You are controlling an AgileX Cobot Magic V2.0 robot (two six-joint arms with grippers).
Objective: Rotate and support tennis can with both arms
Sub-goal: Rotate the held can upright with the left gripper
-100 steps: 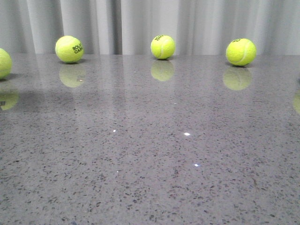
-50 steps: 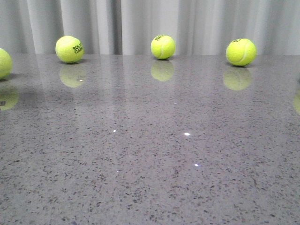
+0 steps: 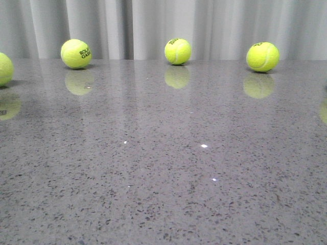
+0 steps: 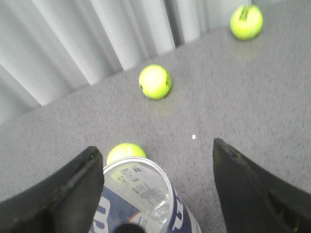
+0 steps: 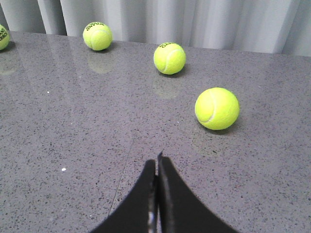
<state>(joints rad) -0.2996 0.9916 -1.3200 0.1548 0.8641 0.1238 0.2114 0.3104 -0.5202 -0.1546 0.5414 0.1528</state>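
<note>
- Front view matched the earlier frames: tennis balls [image 3: 178, 51] unmoved on table [image 3: 163, 194].
- Left gripper [image 4: 160, 194] fingers spread wide astride tennis can [image 4: 146, 199], not gripping.
- Right gripper [image 5: 157, 194] fingers closed, empty; support pending.

Likely a lab or test setup: bare speckled grey tabletop [image 3: 163, 194] against plain pleated grey curtain [image 3: 163, 25].

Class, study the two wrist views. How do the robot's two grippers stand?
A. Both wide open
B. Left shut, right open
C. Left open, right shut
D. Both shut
C: the left gripper has its fingers spread wide beside the tennis can, while the right gripper has its fingertips pressed together, holding nothing.
</note>
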